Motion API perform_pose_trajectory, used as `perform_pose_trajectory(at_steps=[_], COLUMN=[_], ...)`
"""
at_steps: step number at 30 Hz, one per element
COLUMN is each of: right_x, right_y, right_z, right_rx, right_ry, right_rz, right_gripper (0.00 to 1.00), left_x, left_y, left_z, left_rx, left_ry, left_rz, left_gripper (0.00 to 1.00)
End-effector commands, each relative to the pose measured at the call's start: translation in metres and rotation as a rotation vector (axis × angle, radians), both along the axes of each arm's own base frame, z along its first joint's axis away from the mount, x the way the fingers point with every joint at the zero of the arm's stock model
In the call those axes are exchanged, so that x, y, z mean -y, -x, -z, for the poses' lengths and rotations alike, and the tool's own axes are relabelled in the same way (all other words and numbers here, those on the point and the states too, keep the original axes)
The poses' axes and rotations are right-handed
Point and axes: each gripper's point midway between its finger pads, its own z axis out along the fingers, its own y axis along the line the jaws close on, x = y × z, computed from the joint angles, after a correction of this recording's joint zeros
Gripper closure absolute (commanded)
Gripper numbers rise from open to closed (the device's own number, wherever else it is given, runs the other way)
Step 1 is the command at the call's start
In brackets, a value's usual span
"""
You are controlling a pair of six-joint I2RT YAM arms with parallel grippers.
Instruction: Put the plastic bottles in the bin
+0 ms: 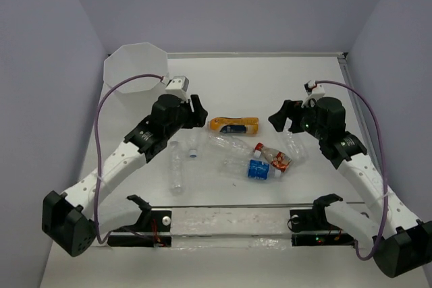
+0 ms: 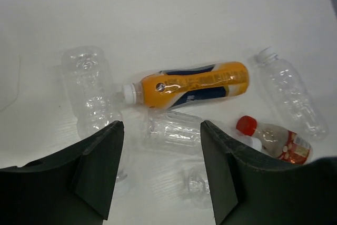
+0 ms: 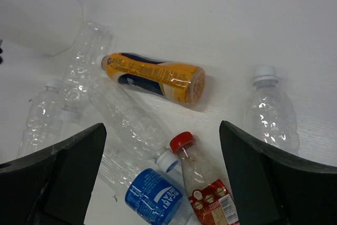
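Observation:
Several plastic bottles lie in the middle of the table. They are an orange bottle (image 1: 234, 125), a red-capped, red-labelled bottle (image 1: 273, 157), a blue-labelled bottle (image 1: 260, 169), and clear ones in the middle (image 1: 233, 145), at the left (image 1: 177, 166) and at the right (image 1: 295, 146). The white octagonal bin (image 1: 138, 69) stands at the far left. My left gripper (image 1: 198, 114) is open and empty, above a clear bottle (image 2: 174, 130) and near the orange one (image 2: 197, 84). My right gripper (image 1: 280, 118) is open and empty, above the red-labelled bottle (image 3: 202, 183) and the blue-labelled bottle (image 3: 152, 196).
A black and clear bar (image 1: 229, 224) runs across the near edge between the arm bases. Purple cables loop over each arm. Grey walls enclose the table on three sides. A corner of the bin (image 3: 37, 14) shows in the right wrist view.

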Motion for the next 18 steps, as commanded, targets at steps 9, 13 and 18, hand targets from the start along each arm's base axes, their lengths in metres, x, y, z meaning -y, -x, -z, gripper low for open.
perform_pose_trajectory(at_steps=[9, 13, 18], right_x=[-0.019, -0.021, -0.022], right_y=[0.012, 0.019, 0.027], right_z=[-0.017, -0.022, -0.02], right_rx=[0.098, 0.109, 0.106], right_ry=[-0.124, -0.144, -0.155], right_rz=[-0.088, -0.114, -0.13], right_gripper=[0.07, 0.08, 0.08], left_x=[-0.015, -0.008, -0.016], left_y=[-0.074, -0.099, -0.116], left_z=[0.068, 0.082, 0.115], left_rx=[-0.088, -0.107, -0.159], left_ry=[-0.376, -0.416, -0.478], left_rz=[-0.398, -0.418, -0.44], left_gripper=[0.2, 0.15, 0.15])
